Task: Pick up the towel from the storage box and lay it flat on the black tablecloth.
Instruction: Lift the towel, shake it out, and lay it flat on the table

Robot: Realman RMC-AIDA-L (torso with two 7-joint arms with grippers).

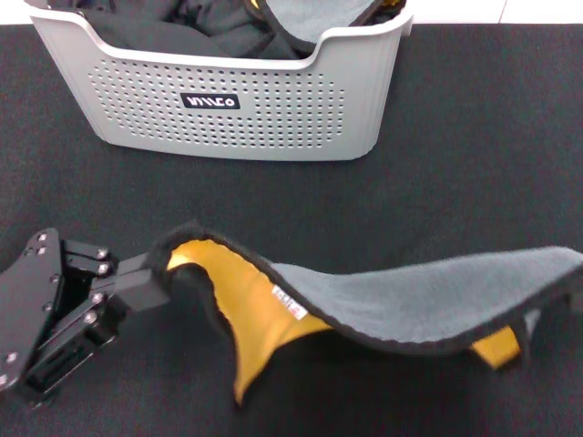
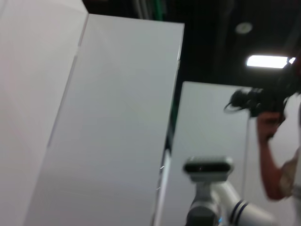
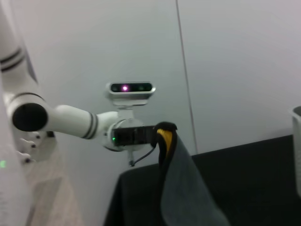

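Observation:
The towel, grey on top with a yellow-orange underside, black trim and a small white tag, hangs stretched well above the black tablecloth at the front. My left gripper is shut on its left corner, high above the table at the front left. The right wrist view shows that same left gripper pinching the towel, which drapes toward the camera. The towel's right end stays lifted and runs off the head view's right edge; my right gripper does not show. The storage box stands at the back left.
Inside the storage box lie dark cloths and another grey fleecy piece with black trim. The left wrist view shows only white wall panels, a person with a camera and a robot arm.

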